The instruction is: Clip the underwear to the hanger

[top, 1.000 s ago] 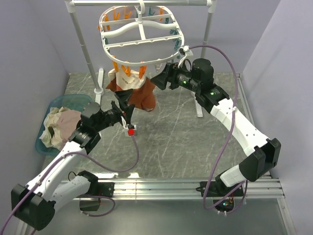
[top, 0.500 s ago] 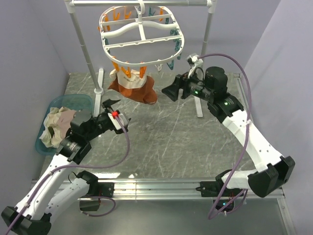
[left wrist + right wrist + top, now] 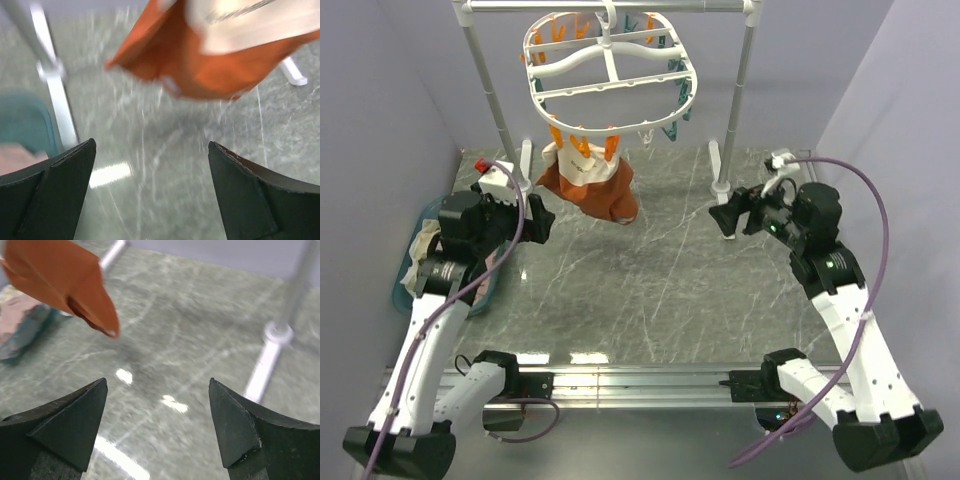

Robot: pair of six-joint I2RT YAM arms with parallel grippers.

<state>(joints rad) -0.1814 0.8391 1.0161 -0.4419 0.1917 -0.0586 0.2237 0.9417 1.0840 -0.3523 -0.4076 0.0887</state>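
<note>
The white oval hanger hangs from the rack's top bar, with orange and teal pins round its rim. The rust-orange underwear hangs below its front edge, its beige waistband held by orange pins. My left gripper is open, left of the underwear and apart from it. In the left wrist view the underwear hangs above the open, empty gripper. My right gripper is open, well to the right. In the right wrist view the underwear shows at the upper left, far from the open gripper.
A teal basin with a pale pink and cream clothes pile sits at the left under my left arm. The white rack's poles and feet stand at the back. A rack foot shows in the right wrist view.
Both arms have drawn back from the underwear, the left one toward the basin, the right one rightward and nearer. Both jaws stand slightly wider. The underwear stays hanging on the pins.
</note>
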